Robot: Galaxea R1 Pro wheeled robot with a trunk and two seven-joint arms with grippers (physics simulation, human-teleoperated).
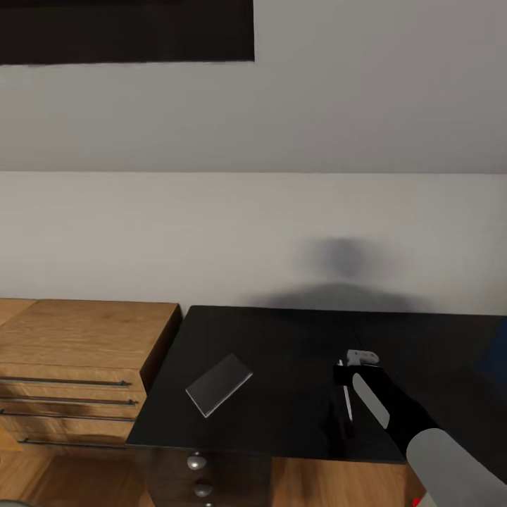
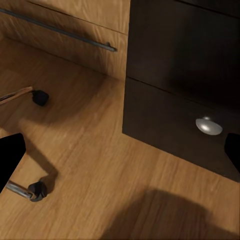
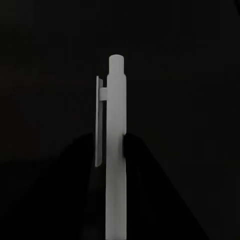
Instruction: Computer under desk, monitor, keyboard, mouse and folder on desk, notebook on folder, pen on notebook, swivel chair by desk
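Reaching in from 5 o'clock of the head view: right arm, grey forearm and black wrist, right pincer [image 1: 346,380] low over the black surface [image 1: 282,352]. Clenched on the pen [image 1: 347,403], a slim white stick lying along the black fingers and pointing back toward 6 o'clock. Seen close in the right wrist view: pen [image 3: 115,150] upright against near-black, clip on one side, dark fingers pressed to its lower barrel.

Left pincer: only dark finger edges at the borders of the left wrist view, state impossible to tell. Beyond them, wood floor [image 2: 75,150], two black casters on chrome legs of the swivel chair [image 2: 35,190], black drawer front with round silver knob [image 2: 208,125].

Farther out on the surface, at 9 o'clock of the right pincer and well apart: notebook [image 1: 219,384], thin, dark grey, flat, turned at an angle. At 3 o'clock, at the frame edge, a faint blue patch, too dim to identify. At 9 o'clock beside the surface, light wooden chest [image 1: 84,338] with bar handles. Behind everything, pale wall [image 1: 211,211].
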